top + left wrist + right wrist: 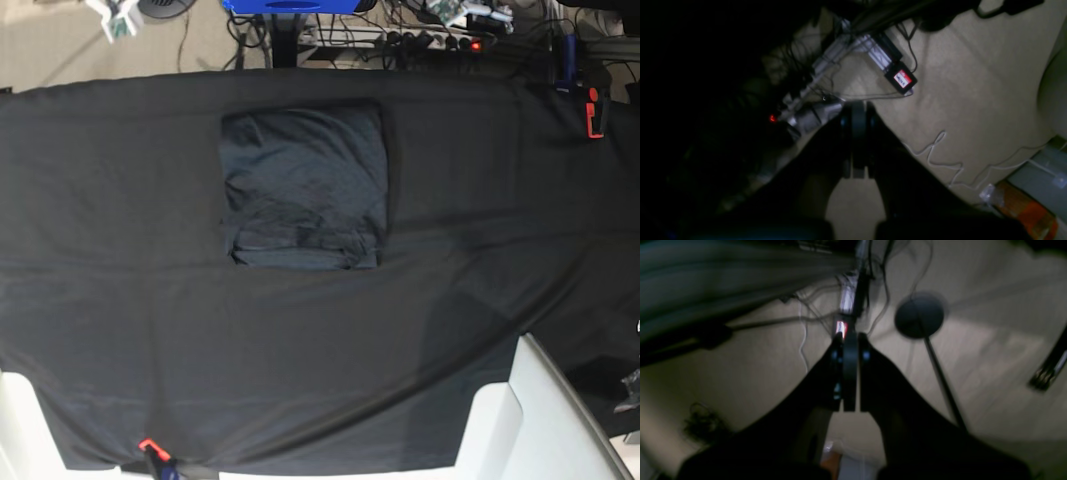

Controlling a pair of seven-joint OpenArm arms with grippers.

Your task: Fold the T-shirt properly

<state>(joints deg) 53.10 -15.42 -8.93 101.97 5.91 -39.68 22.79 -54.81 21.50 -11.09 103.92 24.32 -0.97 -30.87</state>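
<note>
In the left wrist view, the left gripper (858,140) is seen closed on nothing above beige floor. In the right wrist view, the right gripper (850,373) is likewise pinched empty. In the base view, the T-shirt (303,187) lies folded square, upper centre on the black table cloth (120,300); being soft and limp, it is likely best taken at its edges.

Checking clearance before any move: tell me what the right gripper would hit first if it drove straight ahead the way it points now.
The right gripper, shut and empty, points off the table toward the floor. Just past its tips sits a red-and-white labelled box on a cable bundle, probably first in line; depth is unclear and the view is blurred.
</note>
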